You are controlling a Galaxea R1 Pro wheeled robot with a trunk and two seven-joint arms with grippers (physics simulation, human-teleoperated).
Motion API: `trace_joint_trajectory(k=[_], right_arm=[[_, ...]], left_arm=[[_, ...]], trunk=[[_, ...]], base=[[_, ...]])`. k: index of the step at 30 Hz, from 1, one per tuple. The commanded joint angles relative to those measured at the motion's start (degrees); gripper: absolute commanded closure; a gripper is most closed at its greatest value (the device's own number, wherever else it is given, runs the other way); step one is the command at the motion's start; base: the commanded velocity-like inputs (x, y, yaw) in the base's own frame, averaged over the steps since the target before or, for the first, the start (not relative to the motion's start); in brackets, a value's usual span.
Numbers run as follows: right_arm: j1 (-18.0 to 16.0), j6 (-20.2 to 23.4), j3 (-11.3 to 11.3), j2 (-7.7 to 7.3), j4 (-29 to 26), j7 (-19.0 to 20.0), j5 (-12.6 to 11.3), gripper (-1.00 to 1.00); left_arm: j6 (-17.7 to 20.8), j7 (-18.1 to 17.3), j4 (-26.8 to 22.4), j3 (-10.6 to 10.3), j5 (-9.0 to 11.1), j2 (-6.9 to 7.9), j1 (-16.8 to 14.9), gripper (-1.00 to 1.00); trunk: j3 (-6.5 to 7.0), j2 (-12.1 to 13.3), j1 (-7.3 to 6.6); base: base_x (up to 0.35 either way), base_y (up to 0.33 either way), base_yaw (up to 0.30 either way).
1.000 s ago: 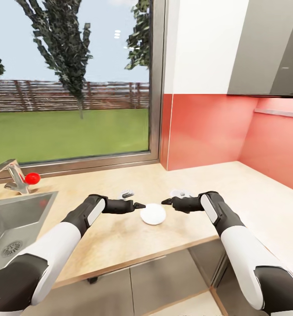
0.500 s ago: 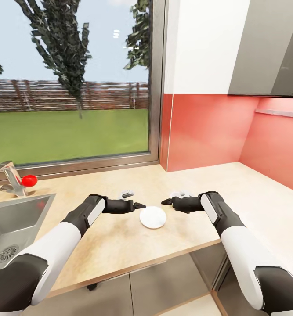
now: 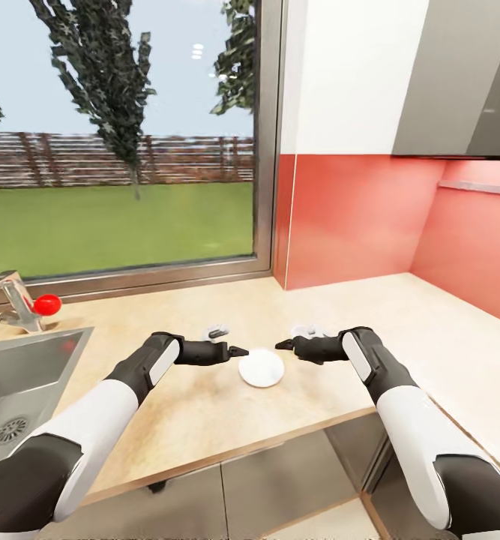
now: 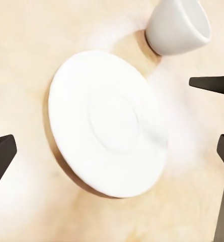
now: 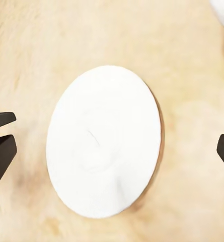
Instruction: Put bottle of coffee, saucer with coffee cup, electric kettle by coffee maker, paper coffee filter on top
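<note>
The countertop (image 3: 205,420) carries the saucer (image 3: 261,367), a cup (image 4: 178,26) beside it, apparently upright, and a sink (image 3: 25,375) at its left end

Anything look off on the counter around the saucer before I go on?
Nothing spilled or broken. The saucer lies flat and bare on the countertop. The cup stands on the wood beside it, clear of its rim rather than on it. Both hands, left and right, hover open, holding nothing.

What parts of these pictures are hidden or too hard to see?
- Coffee cup: in the left wrist view the frame edge crops its top, and no handle shows.
- Cup in the right wrist view: just a white sliver at the corner.
- Saucer: small in the head view.
- Sink: cut off by the head view's edge.
</note>
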Motion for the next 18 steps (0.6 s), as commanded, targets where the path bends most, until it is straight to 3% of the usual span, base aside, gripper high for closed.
trace_joint_trajectory(k=[1, 18], right_arm=[[-0.04, 0.21, -0.05, -0.01, -0.05, 0.34, 0.24, -1.00], [-0.04, 0.21, -0.05, -0.01, -0.07, 0.34, 0.24, -1.00]], left_arm=[[0.32, 0.02, -0.02, -0.11, 0.29, 0.01, -0.06, -1.00], [-0.08, -0.02, -0.02, -0.14, 0.37, -0.10, -0.06, -1.00]], trunk=[[-0.35, -0.48, 0.23], [-4.68, -6.89, 3.74]], base=[[0.000, 0.000, 0.000], [0.000, 0.000, 0.000]])
